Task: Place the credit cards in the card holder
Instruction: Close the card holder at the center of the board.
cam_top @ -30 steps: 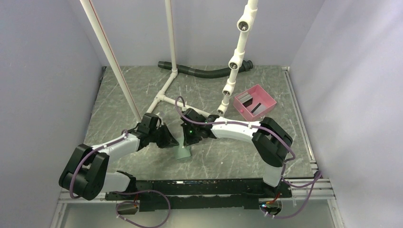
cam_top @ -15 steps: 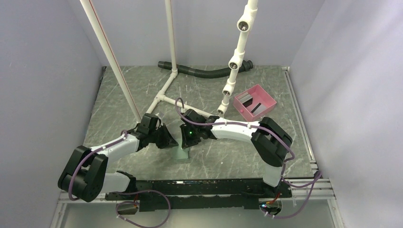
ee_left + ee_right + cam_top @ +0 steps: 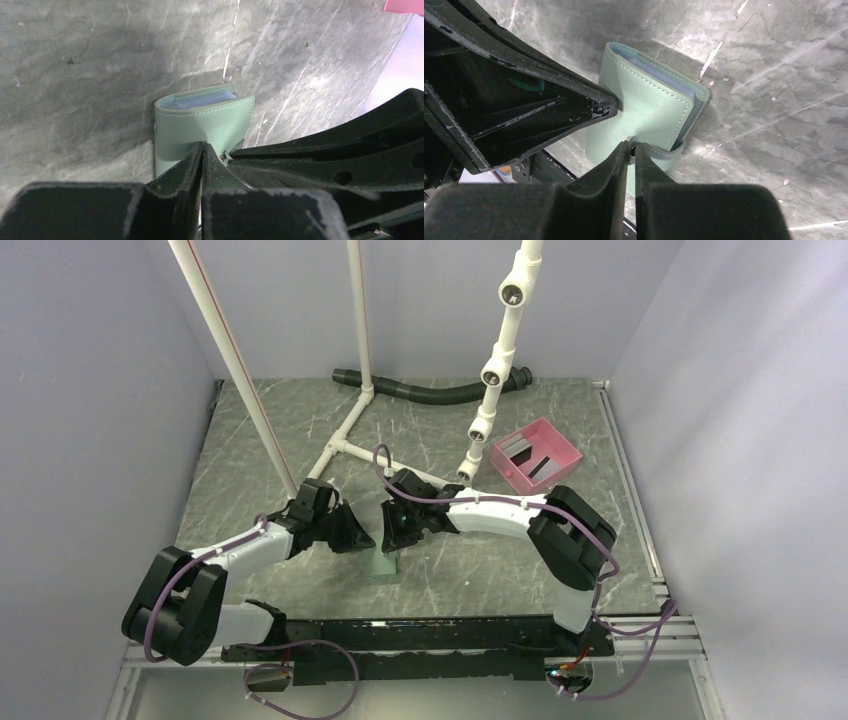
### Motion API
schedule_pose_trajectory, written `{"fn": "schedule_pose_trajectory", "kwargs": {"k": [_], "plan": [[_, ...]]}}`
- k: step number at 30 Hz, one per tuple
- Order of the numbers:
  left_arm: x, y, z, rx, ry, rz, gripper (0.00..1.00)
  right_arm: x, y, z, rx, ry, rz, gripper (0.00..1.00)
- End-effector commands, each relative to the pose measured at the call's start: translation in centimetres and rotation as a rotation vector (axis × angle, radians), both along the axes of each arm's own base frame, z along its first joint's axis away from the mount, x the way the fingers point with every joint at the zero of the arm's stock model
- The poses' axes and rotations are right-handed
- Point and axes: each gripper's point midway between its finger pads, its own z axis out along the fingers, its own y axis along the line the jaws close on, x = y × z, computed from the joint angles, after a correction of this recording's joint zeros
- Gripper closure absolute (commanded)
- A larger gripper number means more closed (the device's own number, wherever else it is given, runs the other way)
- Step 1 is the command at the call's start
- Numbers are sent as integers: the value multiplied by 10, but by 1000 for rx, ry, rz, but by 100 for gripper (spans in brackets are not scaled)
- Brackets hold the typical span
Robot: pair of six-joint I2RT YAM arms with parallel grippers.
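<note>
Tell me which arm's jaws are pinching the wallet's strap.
The right arm: its jaws are shut on the curved strap at the green wallet's edge. The jaws of the left arm rest against the plain cover instead.

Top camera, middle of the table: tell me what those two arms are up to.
Both arms are at the card holder, which is folded shut near the front of the table. The right gripper is shut on a small tab at its edge. The left gripper is shut too, tips against the cover; whether it pinches anything is unclear. The credit cards sit in the pink tray at the back right, so none is being loaded yet.
</note>
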Motion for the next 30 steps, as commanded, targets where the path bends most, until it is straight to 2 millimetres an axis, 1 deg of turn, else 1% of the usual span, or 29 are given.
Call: {"fn": "schedule_pose_trajectory", "kwargs": {"k": [1,2,3,7,13,18,23,25,27,30], "plan": [[-8,2,-3,13,13,-20,90,5,8,14,81,-14,-9,95],[-8,1,-3,11,13,-20,90,5,9,14,84,-10,-9,99],[-8,1,-3,10,12,-20,90,5,9,13,85,-9,-9,100],[-8,2,-4,11,12,-16,90,7,10,14,88,-17,-19,100],[-11,1,-7,2,23,-11,91,10,19,24,142,-10,-38,100],[-11,1,-7,-1,25,-8,91,7,21,16,145,42,-76,100],[-13,1,-7,-2,25,-5,91,6,21,13,157,70,-115,100],[-14,2,-4,4,31,-6,86,6,17,7,140,72,-127,100],[-13,5,5,16,23,1,79,6,13,2,125,76,-132,100],[-8,11,27,36,-32,24,67,9,7,-1,109,69,-144,100]]}}
